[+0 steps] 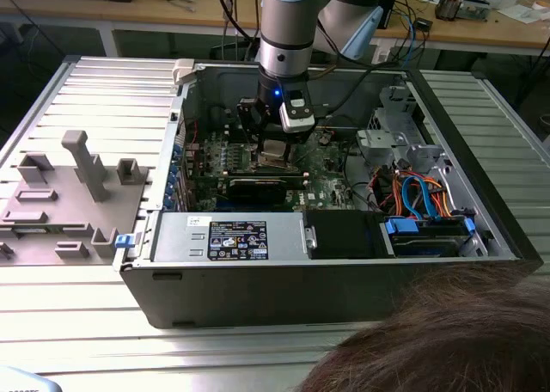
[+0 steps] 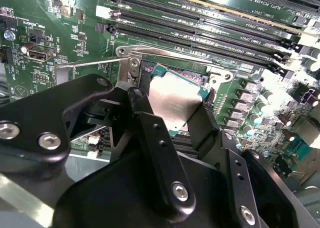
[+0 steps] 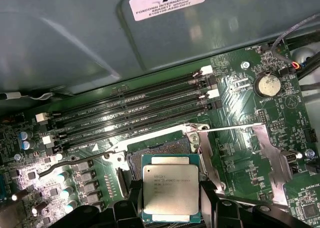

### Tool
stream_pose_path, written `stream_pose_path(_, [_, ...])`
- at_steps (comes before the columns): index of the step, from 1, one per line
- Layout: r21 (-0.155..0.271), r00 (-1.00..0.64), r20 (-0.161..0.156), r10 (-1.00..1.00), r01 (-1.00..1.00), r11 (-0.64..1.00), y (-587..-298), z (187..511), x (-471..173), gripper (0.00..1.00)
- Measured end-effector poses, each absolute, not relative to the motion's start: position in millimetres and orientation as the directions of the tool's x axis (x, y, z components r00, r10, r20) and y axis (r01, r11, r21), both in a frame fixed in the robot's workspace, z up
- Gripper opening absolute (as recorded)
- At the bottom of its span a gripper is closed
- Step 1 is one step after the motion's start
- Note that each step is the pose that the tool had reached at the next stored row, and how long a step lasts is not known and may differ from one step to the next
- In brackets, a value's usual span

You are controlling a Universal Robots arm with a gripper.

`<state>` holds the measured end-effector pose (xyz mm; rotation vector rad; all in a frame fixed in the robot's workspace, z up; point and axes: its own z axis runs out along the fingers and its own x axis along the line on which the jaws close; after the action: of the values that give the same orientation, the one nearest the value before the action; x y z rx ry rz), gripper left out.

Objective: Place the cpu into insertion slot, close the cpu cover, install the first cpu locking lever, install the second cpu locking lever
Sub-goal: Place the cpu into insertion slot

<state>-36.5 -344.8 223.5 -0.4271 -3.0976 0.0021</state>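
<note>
First wrist view: claw (image 3: 170, 200) partly closed, gripping the cpu (image 3: 170, 185) by two opposite edges, chip lying flat, over the open socket (image 3: 150, 152). cpu cover (image 3: 206, 158) stands raised just beside the claw.

Flat silvery-topped cpu (image 3: 170, 189) held just above motherboard (image 3: 240, 113).

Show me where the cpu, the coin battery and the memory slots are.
cpu (image 3: 170, 189): first wrist view, middle of its metal top.
coin battery (image 3: 268, 85): first wrist view, centre of its face.
memory slots (image 3: 135, 108): first wrist view, middle of the black bank.
</note>
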Motion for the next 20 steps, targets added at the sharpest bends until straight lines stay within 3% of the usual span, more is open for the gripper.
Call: stream_pose_path(20, [-0.003,-0.958,0.014,0.288,0.288,0.958,-344.8,222.9,-36.5,0.54])
